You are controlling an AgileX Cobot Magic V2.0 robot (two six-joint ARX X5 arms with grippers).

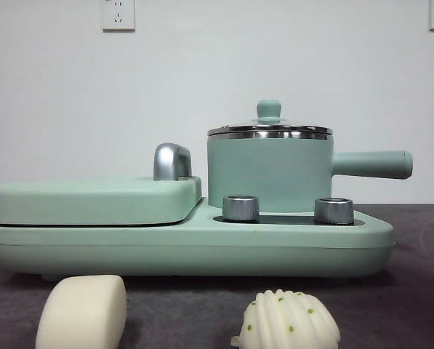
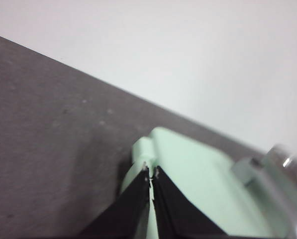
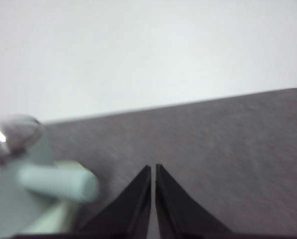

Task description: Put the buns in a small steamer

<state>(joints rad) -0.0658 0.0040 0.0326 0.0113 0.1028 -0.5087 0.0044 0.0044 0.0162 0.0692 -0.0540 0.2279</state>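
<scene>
Mint-green steamer [image 1: 269, 174]: it stands on the right half of the cooker base [image 1: 202, 243], glass lid [image 1: 269, 129] on, long handle [image 1: 371, 164] pointing to the right.
Flat griddle [image 1: 93, 200]: closed, on the left half of the same base, just beside the steamer.
Knobs: two steel knobs [image 1: 240, 207] stand in front of the steamer.
Smooth bun [image 1: 82, 313]: it lies on the dark desk [image 1: 406, 291] before the base, at the left.
Ridged bun [image 1: 289, 320]: on the desk at the right, with small green dots, well apart from the other.
Left gripper [image 2: 150, 172]: jaws closed, holding nothing, above a corner of the base; not seen in the front view.
Right gripper [image 3: 152, 167]: jaws closed and empty, over bare desk, near the blurred handle.
Wrist views: no bun is visible in them.
</scene>
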